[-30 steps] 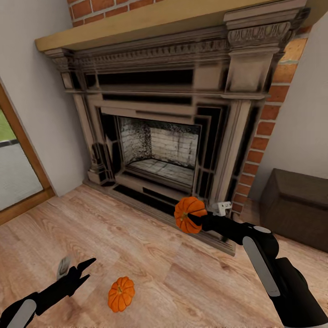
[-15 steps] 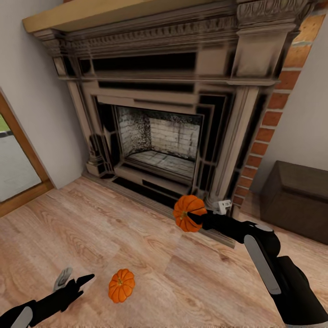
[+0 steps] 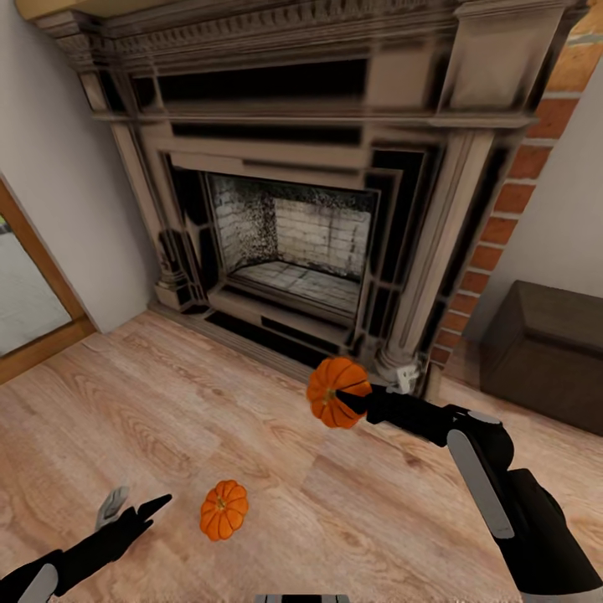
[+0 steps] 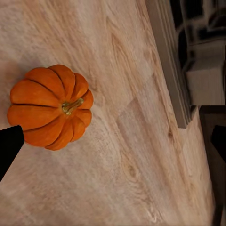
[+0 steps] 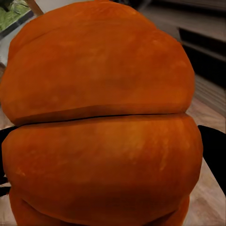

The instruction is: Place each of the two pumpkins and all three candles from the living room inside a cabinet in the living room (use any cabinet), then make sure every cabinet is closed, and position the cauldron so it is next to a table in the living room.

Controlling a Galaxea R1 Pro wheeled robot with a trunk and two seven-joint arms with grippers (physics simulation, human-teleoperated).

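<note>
Over the last second the head camera dipped and crept toward the fireplace, so the robot's settling in over the floor pumpkin. It sits upright on the wood floor, just beside the left end effector, whose fingers are spread and empty. The right end effector is clamped on the other pumpkin, held up in the air, so this one's next.
</note>
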